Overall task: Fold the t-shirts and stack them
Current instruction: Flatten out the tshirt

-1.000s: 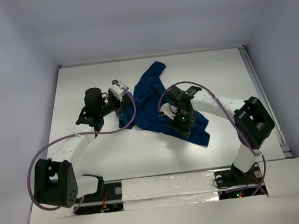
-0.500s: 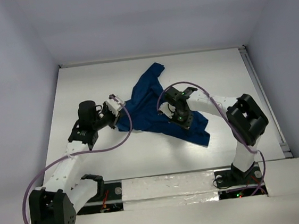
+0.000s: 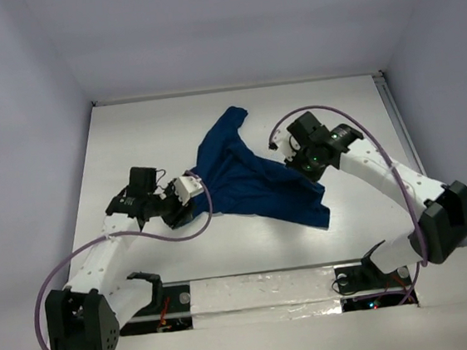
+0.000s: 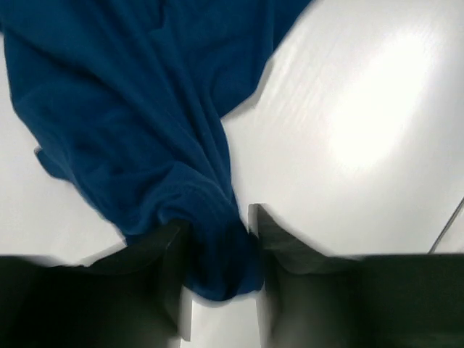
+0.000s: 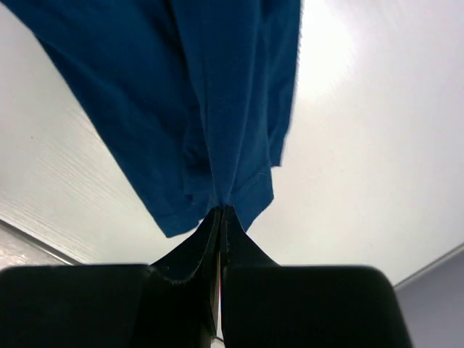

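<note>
- The right pincer (image 5: 220, 210), which a second earlier stood wide over the middle of the t-shirt (image 3: 242, 174), had snapped shut on a thin fold at the shirt's edge. It had then swung off to the far right, carrying that cloth with it.
- The left pincer (image 4: 215, 228) had drawn back toward its own base, dragging its end of the shirt along.
- Its jaws stood narrowly apart, with a wad of navy cloth filling the gap and touching both fingers (image 4: 174, 275). Whether that wad was pinched or being let go, I could not tell.
- Between the two pincers the shirt now stretched in a long, rumpled band across the bench (image 3: 129, 136), wider than before but far from flat.
- To my eye this was spreading, not folding. No crease was laid, and no print showed on the upturned side.
- Beyond the right pincer a shirt tail lay bunched toward the near edge.
- A sleeve or corner pointed away behind the left pincer.
- I saw no second shirt, so there was nothing to stack on.
- The purple cable (image 3: 59, 260) looped beside the left arm, passing over the edge of the cloth, and nothing else lay between the pincers.
</note>
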Motion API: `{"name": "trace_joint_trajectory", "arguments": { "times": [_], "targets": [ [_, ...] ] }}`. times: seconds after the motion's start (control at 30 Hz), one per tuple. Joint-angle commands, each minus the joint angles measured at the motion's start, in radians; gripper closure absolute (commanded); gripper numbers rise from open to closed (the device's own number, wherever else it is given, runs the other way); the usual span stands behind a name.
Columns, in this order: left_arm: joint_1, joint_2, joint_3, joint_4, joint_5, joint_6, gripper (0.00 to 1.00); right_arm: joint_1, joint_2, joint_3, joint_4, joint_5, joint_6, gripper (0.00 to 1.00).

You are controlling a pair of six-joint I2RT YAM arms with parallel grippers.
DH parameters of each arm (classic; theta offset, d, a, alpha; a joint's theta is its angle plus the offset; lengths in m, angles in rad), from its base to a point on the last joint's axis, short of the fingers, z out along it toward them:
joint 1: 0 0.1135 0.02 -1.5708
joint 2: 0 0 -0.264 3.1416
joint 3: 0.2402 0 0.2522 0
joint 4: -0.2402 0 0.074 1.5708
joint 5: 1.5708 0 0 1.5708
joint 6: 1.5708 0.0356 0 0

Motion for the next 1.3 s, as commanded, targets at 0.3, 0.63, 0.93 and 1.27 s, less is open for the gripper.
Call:
{"name": "trace_joint_trajectory", "arguments": {
  "times": [0.3,0.63,0.93,1.27],
  "targets": [
    [0.005,0.004,0.193,0.556,-0.226,-0.309,0.01,-0.023,-0.014,-0.018,-0.013,-0.027,-0.018,1.0],
    [-0.089,0.894,1.03,0.458,-0.153,-0.47,0.1,-0.023,-0.027,-0.028,0.003,-0.094,0.0,1.0],
    [-0.219,1.455,1.759,0.1,-0.302,-0.47,0.07,-0.023,-0.064,-0.046,-0.002,-0.131,0.012,1.0],
    [-0.279,1.429,1.557,0.158,-0.514,-0.453,0.07,-0.023,-0.046,-0.055,0.018,-0.177,0.003,1.0]
  ]
}}
